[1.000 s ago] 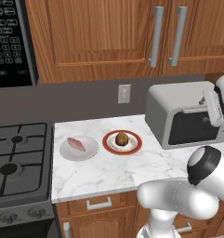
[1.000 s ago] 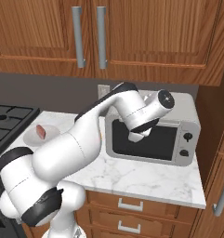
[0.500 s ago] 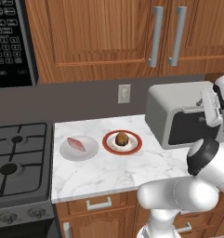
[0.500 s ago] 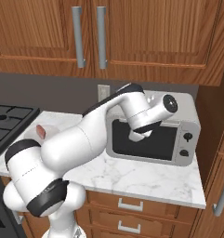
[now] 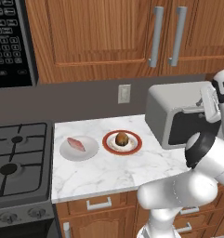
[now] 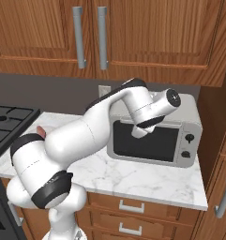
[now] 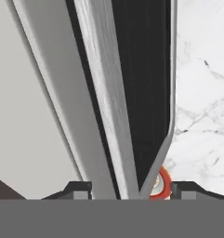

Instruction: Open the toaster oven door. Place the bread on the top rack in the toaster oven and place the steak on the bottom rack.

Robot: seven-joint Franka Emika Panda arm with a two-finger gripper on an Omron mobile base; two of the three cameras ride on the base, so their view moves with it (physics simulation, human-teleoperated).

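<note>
The toaster oven [image 5: 178, 100] [image 6: 192, 110] stands at the right end of the marble counter. Its door [image 5: 192, 129] [image 6: 152, 143] of dark glass is shut, so the top rack and bottom rack are hidden. My gripper [image 5: 207, 109] [image 6: 139, 132] [image 7: 132, 190] is at the door's top edge. In the hand view its jaws straddle the grey handle bar [image 7: 108, 102] with wide gaps on both sides. The bread [image 5: 122, 138] sits on a red-rimmed plate [image 5: 109, 147], and the steak [image 5: 76, 143] lies on a white plate [image 5: 66, 154] to its left.
A gas stove [image 5: 16, 162] adjoins the counter on the left, under a black microwave [image 5: 9, 42]. Wooden cabinets [image 5: 108, 32] hang above. A wall outlet [image 5: 124, 93] sits behind the plates. In the right base view a tall cabinet side [image 6: 222, 140] closes in the oven's right.
The jaws have stayed wide open around the door handle. The hand has settled closer to the oven's top front edge. Both plates and the door have stayed as they were.
</note>
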